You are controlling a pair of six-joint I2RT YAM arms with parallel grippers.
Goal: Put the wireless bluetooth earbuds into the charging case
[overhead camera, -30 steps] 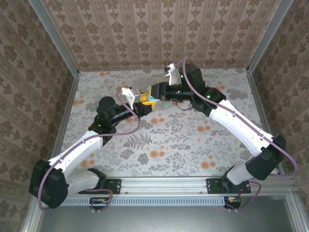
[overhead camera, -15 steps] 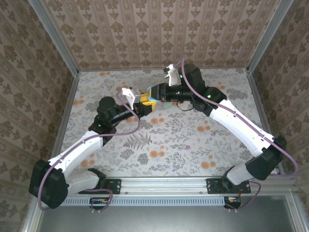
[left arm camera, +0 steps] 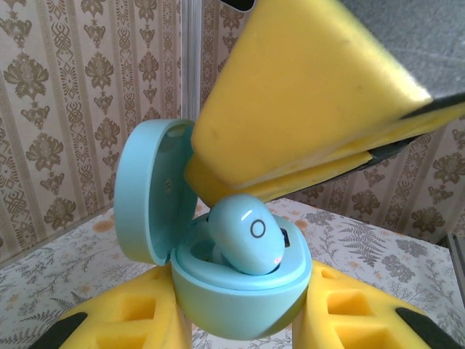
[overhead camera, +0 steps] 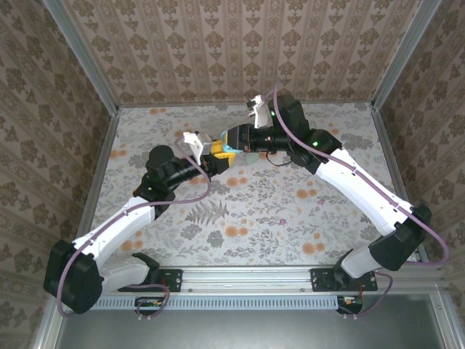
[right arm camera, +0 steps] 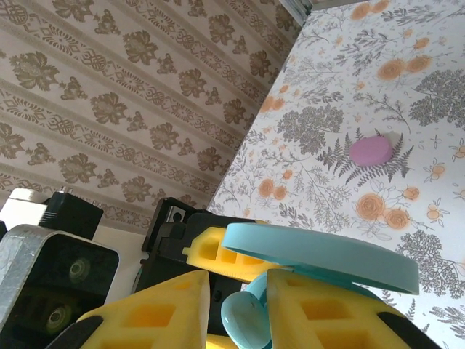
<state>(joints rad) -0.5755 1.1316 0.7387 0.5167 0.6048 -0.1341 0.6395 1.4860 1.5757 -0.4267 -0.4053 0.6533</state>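
The teal charging case (left arm camera: 240,298) stands upright with its lid (left arm camera: 149,193) swung open to the left, and my left gripper (left arm camera: 243,309) is shut on its base. A teal earbud (left arm camera: 247,233) rests tilted in the case's well, partly sticking out. My right gripper's yellow fingers (left arm camera: 305,102) hang just above it. In the right wrist view the earbud (right arm camera: 247,320) sits between the fingers of my right gripper (right arm camera: 240,309), which is open a little, with a gap on one side. From above, both grippers (overhead camera: 218,154) (overhead camera: 232,140) meet over the table's back middle.
A small purple disc (right arm camera: 370,150) lies on the floral table (right arm camera: 407,211) beyond the case. Patterned walls (overhead camera: 240,43) close in the back and sides. The arms cross the middle of the table from their bases at the near edge.
My right gripper's fingers have parted slightly around the earbud. Both arms have hardly moved, and the left gripper keeps its hold on the case.
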